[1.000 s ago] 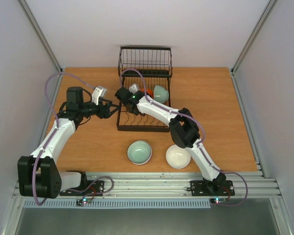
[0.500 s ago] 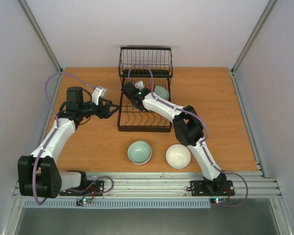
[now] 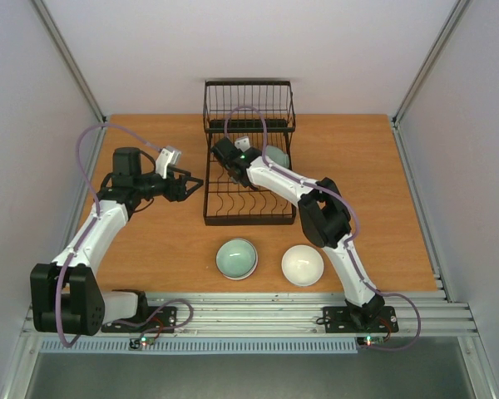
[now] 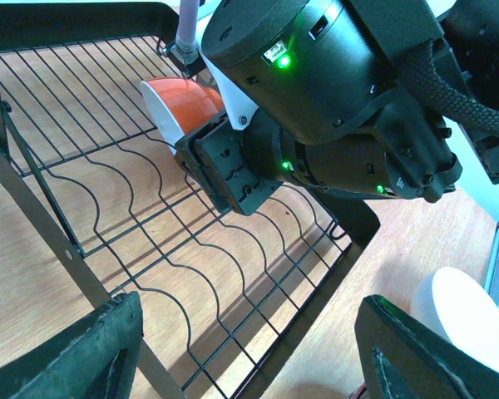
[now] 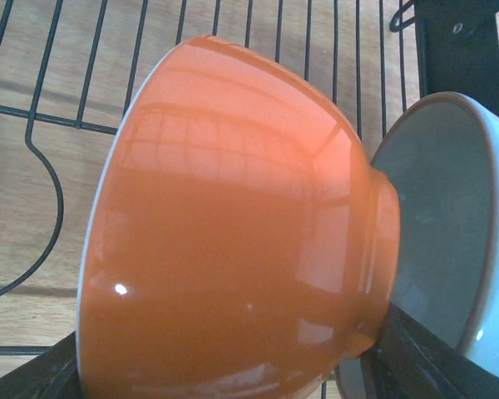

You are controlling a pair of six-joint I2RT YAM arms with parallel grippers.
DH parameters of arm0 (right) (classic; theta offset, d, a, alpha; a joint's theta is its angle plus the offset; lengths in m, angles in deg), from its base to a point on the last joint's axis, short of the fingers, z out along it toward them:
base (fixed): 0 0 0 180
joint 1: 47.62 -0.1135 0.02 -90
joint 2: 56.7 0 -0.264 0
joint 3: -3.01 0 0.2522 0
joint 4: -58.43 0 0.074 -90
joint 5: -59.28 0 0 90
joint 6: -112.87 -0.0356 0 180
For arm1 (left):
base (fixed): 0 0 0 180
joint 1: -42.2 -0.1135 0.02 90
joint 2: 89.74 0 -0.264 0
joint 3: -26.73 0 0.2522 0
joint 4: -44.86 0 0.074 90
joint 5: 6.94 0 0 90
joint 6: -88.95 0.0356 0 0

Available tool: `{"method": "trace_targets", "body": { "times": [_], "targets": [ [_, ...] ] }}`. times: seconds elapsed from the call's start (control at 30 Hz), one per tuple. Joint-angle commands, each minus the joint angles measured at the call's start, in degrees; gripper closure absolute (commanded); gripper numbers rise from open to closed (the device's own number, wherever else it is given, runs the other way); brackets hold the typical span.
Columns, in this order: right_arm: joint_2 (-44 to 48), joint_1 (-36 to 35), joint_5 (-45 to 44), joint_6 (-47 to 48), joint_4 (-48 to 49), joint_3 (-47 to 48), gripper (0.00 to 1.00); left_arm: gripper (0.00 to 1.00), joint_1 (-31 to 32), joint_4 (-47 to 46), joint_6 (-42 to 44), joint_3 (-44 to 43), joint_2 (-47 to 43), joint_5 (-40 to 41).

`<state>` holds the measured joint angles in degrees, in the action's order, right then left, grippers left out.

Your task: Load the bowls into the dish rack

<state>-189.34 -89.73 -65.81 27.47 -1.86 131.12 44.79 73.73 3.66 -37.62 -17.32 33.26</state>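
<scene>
Bowls are about half loaded, as far as I can judge: two are inside the dish rack (image 3: 249, 221) and two wait on the table (image 3: 382, 191). Starting from the left, the left gripper (image 3: 193, 186) hovers just beside the left wall of the rack, its fingers spread wide with nothing between them. Next, the right gripper (image 3: 219, 151) reaches low over the slotted tray, and the orange bowl (image 5: 233, 224) is directly in front of it, turned on its side. In the wrist view the two fingers show only as dark corners under the bowl, so I cannot tell if they pinch it or stand apart from it. Just to the right, a mint bowl (image 3: 276, 156) stands on its edge and seems to touch the foot of the orange one. On the table in front of the rack lie the second mint bowl (image 3: 236, 258) and, to its right, the white bowl (image 3: 302, 264), near each other but apart. The right arm passes just beside the white one, which I think could hinder a reach there.
</scene>
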Motion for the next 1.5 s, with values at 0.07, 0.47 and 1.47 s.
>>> {"method": "trace_targets", "body": {
  "times": [0.07, 0.47, 1.47],
  "targets": [
    [0.95, 0.43, -5.50, -1.87, -4.69, -2.43, 0.38, 0.30, -0.27, -2.66, 0.34, 0.31, 0.96, -1.49],
    [4.12, -1.35, -12.48, 0.33, -0.84, -6.11, 0.20, 0.30, -0.25, -2.58, 0.39, 0.23, 1.22, -1.78],
    [34.28, -6.47, 10.36, 3.40, 0.83, -25.43, 0.38, 0.30, -0.22, -2.02, 0.56, -0.21, 1.80, -2.09]
  ]
}}
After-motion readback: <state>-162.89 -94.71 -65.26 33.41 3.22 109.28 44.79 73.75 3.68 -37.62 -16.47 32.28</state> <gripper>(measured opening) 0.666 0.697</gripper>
